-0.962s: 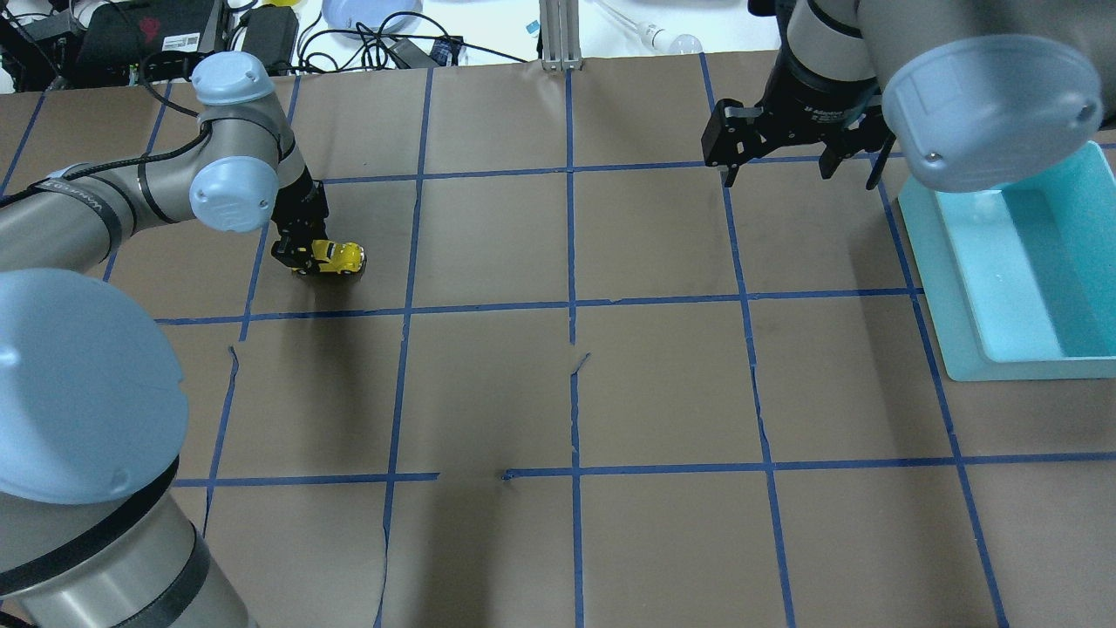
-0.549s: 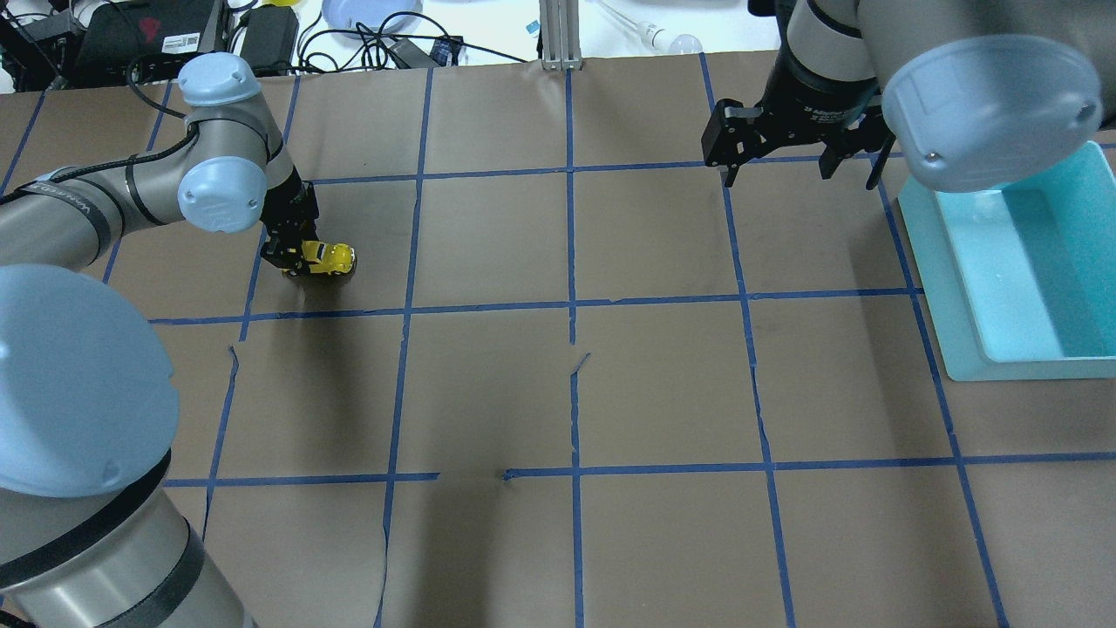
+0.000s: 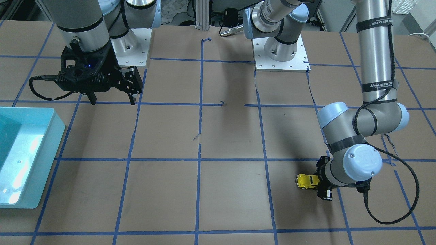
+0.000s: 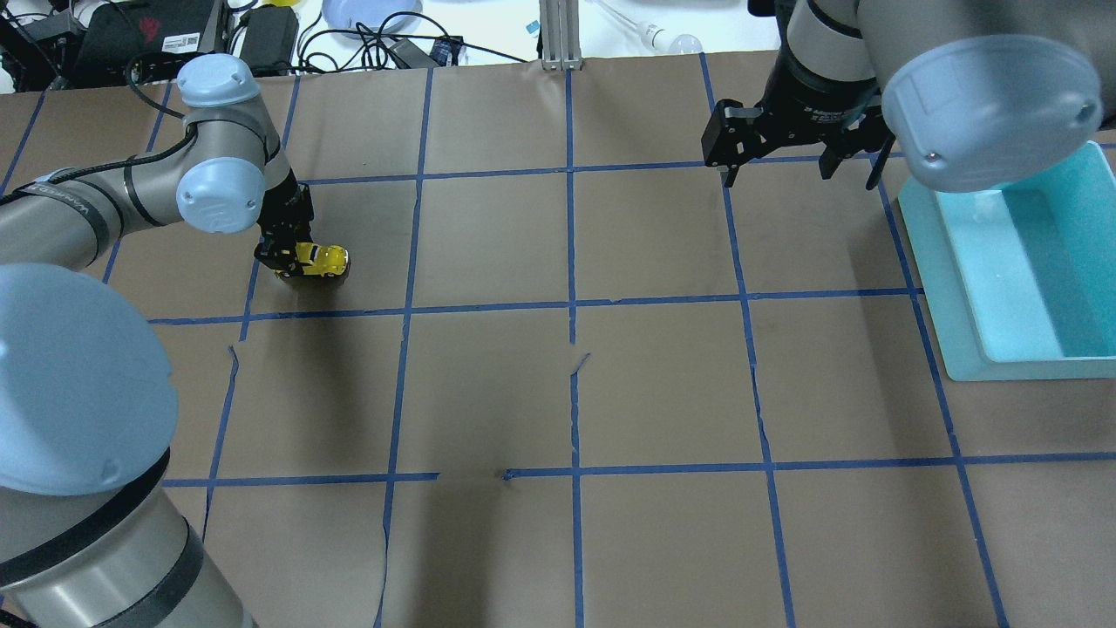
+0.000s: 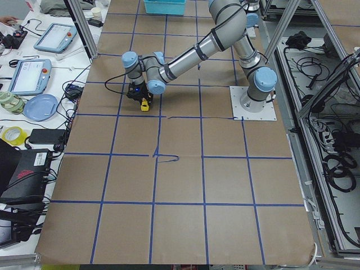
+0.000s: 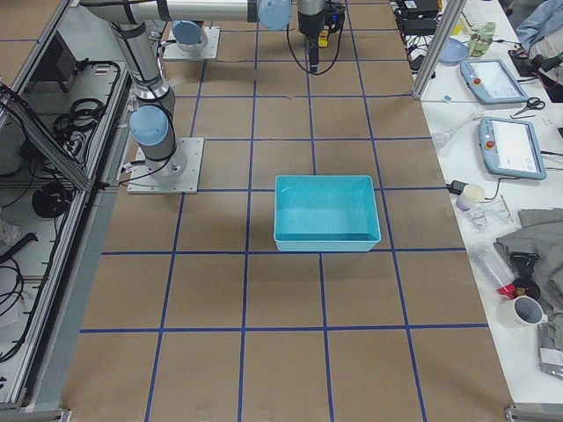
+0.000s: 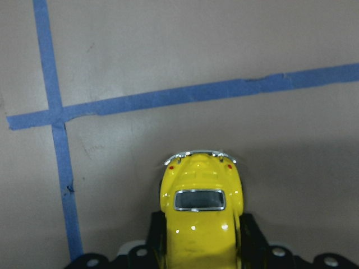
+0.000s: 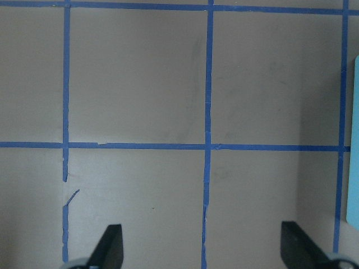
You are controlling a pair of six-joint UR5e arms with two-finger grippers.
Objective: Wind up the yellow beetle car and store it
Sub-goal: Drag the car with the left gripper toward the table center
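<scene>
2 grippers show: the left gripper [image 4: 288,256] is clamped on the yellow beetle car [image 4: 323,258] close to the brown-paper table [image 4: 558,392], and the right gripper [image 4: 796,180] hangs spread apart near a teal bin [image 4: 950,292].

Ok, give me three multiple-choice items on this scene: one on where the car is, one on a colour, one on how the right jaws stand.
1. Where is the yellow beetle car?
A. in the bin
B. between the left jaws
C. between the right jaws

2. What colour is the bin?
A. teal
B. red
C. white

3. How do the right jaws stand?
A. shut on the car
B. open, holding nothing
C. shut on a cable

Key:
1 B, the left wrist view shows the jaws against both sides of the car.
2 A, it shows teal in the overhead and front views.
3 B, the right wrist view shows them wide apart with nothing between.
</scene>
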